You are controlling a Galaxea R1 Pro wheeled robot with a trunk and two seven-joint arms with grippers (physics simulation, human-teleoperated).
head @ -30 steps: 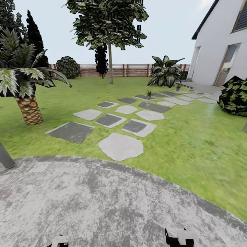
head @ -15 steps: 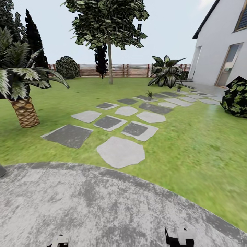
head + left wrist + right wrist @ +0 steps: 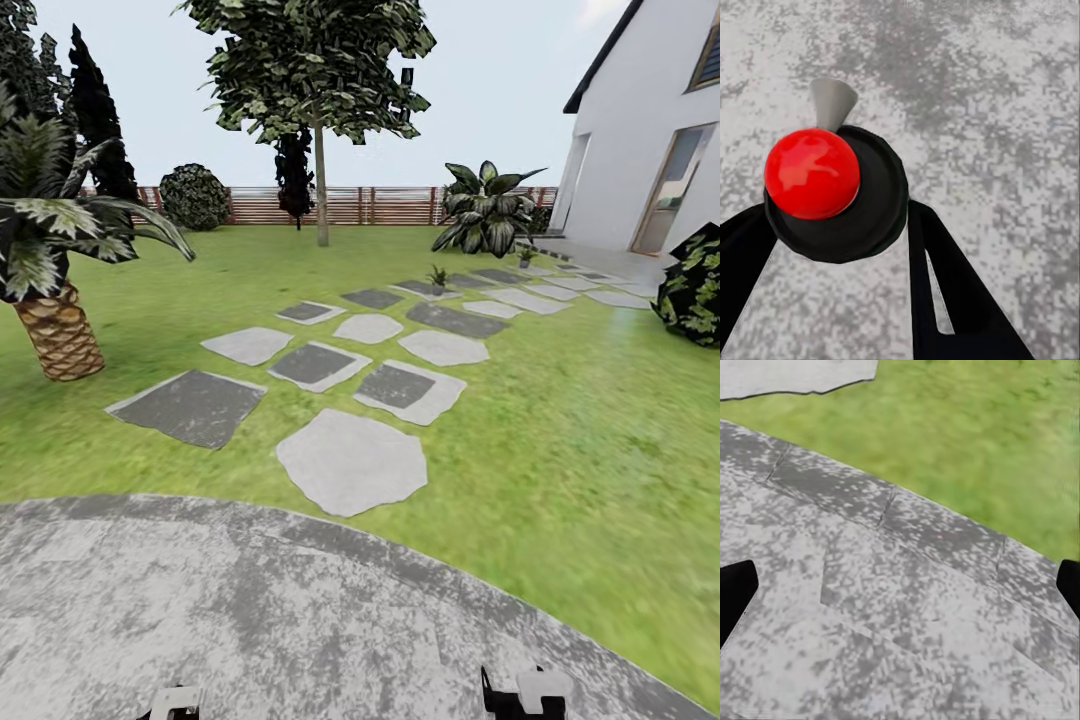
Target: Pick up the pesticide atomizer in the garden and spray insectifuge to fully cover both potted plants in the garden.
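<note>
In the left wrist view my left gripper (image 3: 840, 214) is shut on the pesticide atomizer (image 3: 811, 172), a black body with a round red cap and a small grey nozzle, held over grey paving. My right gripper (image 3: 900, 589) is open, its black fingertips far apart with nothing between them. The head view shows both wrists at its lower edge, the left gripper (image 3: 175, 702) and the right gripper (image 3: 525, 692). Far ahead in the garden, two small potted plants stand by the stepping stones: one (image 3: 437, 276) on a dark stone, the other (image 3: 524, 256) further right near the house.
I stand on round grey paving (image 3: 250, 610) bordered by lawn. Stepping stones (image 3: 350, 460) lead toward the white house (image 3: 640, 150). A short palm (image 3: 55, 310) is at the left, a tree (image 3: 321, 180) ahead, a striped-leaf shrub (image 3: 485, 215) and a dark bush (image 3: 695, 285) at the right, and a wooden fence (image 3: 380, 205) behind.
The whole head view has shifted: the stones and paving edge sit lower and nearer and the palm has slid left, so the camera has moved forward. Both grippers keep their place in the picture.
</note>
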